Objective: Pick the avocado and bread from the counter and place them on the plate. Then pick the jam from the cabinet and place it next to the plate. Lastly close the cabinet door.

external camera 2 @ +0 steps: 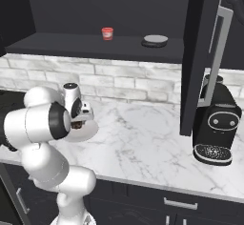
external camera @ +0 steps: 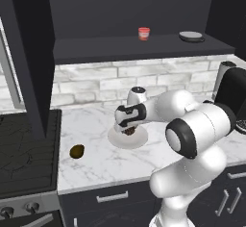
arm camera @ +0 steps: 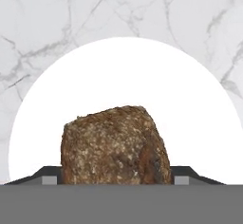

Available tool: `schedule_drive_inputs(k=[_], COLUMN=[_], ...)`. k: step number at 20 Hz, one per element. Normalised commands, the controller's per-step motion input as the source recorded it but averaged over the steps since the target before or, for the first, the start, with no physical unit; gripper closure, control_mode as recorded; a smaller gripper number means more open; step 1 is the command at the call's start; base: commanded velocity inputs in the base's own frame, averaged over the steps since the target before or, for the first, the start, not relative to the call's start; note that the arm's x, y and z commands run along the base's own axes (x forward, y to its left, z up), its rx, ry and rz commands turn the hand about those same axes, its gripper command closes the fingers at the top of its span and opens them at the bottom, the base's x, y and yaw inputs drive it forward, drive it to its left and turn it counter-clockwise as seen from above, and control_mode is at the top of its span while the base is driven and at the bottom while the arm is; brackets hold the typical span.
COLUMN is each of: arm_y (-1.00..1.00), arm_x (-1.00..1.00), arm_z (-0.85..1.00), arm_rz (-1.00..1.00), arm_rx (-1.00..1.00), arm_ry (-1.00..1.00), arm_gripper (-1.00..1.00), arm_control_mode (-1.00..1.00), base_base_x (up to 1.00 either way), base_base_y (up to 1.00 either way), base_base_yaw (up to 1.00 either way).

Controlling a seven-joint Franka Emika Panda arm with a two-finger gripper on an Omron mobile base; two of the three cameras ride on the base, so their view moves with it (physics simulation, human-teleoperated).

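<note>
So the hand (arm camera: pixel 116 180) is pinching the bread (arm camera: pixel 115 144) w/ a finger on each side, right over the plate (arm camera: pixel 123 71), prob so it can drop it in the middle. Plate sits on the bench (external camera: pixel 96 161). Avocado (external camera: pixel 77 151) is off to the side on the bench, not on the plate yet. Jam (external camera: pixel 143 33) waits up in the open cabinet (external camera 2: pixel 95 45).
</note>
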Motion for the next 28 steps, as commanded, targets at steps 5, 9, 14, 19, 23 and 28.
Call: schedule_drive_inputs(k=[5, 9, 14, 19, 23, 28], arm_y=[-0.01, 0.01, 0.16, 0.36, 0.67, 0.80], arm_x=[0.05, 0.00, -0.30, -0.52, -0.38, -0.20], arm_z=[0.05, 0.32, 0.45, 0.15, -0.01, 0.00], arm_rz=[0.00, -0.02, 0.00, 0.00, 0.00, -0.03], arm_rx=[0.04, 0.02, 0.05, 0.07, 0.05, 0.05], arm_ry=[-0.02, 0.00, 0.00, 0.00, 0.00, 0.00], arm_gripper=[-1.00, -1.00, -1.00, -1.00, -1.00, -1.00], arm_control_mode=[-1.00, -1.00, -1.00, -1.00, -1.00, -1.00], base_base_x=[0.00, 0.00, 0.00, 0.00, 0.00, 0.00], base_base_y=[0.00, 0.00, 0.00, 0.00, 0.00, 0.00], base_base_yaw=[0.00, 0.00, 0.00, 0.00, 0.00, 0.00])
